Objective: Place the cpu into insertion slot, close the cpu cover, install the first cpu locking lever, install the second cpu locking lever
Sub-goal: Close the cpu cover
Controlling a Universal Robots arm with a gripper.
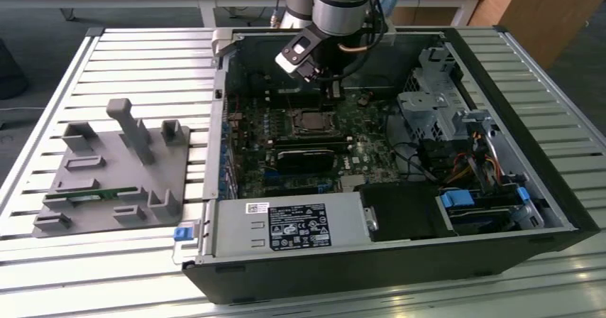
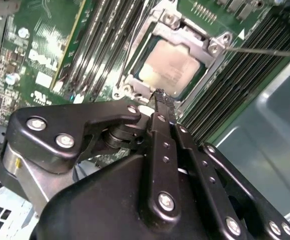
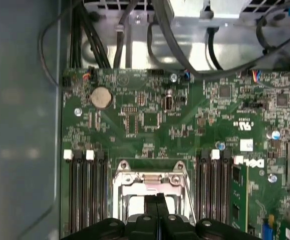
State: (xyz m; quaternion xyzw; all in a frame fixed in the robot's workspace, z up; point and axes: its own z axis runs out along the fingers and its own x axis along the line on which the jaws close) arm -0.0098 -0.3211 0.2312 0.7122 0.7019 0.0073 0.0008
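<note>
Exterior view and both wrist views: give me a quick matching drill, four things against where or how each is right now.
Things:
1. cpu
2. cpu cover
3. end effector
4. grey fixture

Places or states:
A. on the table, on the exterior view's left of the case
B. shut, close to the metal frame's edge
C. seated on the green board, silver-grey top showing
D. down around the chip

Pairs: 1-C, 2-D, 3-B, 4-A

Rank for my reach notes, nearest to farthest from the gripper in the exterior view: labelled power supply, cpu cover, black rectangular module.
From the gripper:
1. cpu cover, on the board right by it.
2. black rectangular module, mid-board.
3. labelled power supply, at the case's near wall.
</note>
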